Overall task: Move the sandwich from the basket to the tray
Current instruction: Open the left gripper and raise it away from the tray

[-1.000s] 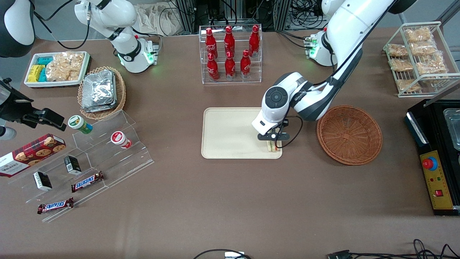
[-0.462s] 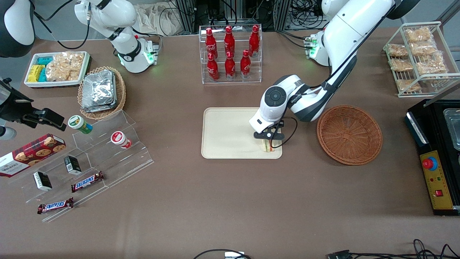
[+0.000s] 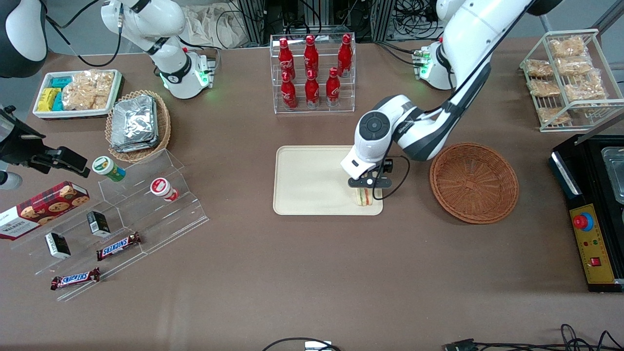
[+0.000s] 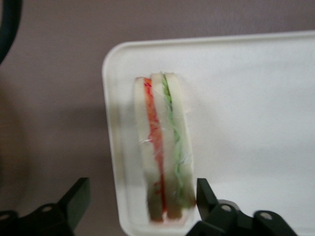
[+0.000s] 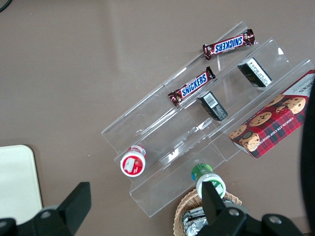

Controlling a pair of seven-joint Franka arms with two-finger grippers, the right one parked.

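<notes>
The sandwich (image 3: 363, 197) stands on its edge in the tray (image 3: 307, 185), in the corner nearest the front camera on the working arm's side, its red and green filling facing up. The wrist view shows it just inside the tray's rim, with the pincer's (image 4: 142, 206) fingers spread wide on either side, clear of the bread. So the placing looks done; what is left, by my judgement, is only to lift the arm away. The pincer (image 3: 369, 183) hangs directly above the sandwich, pointing straight down, with the forearm reaching in low over the bench from the working arm's end. Beside the tray, toward that end, the basket (image 3: 474, 182) sits with nothing in it.
</notes>
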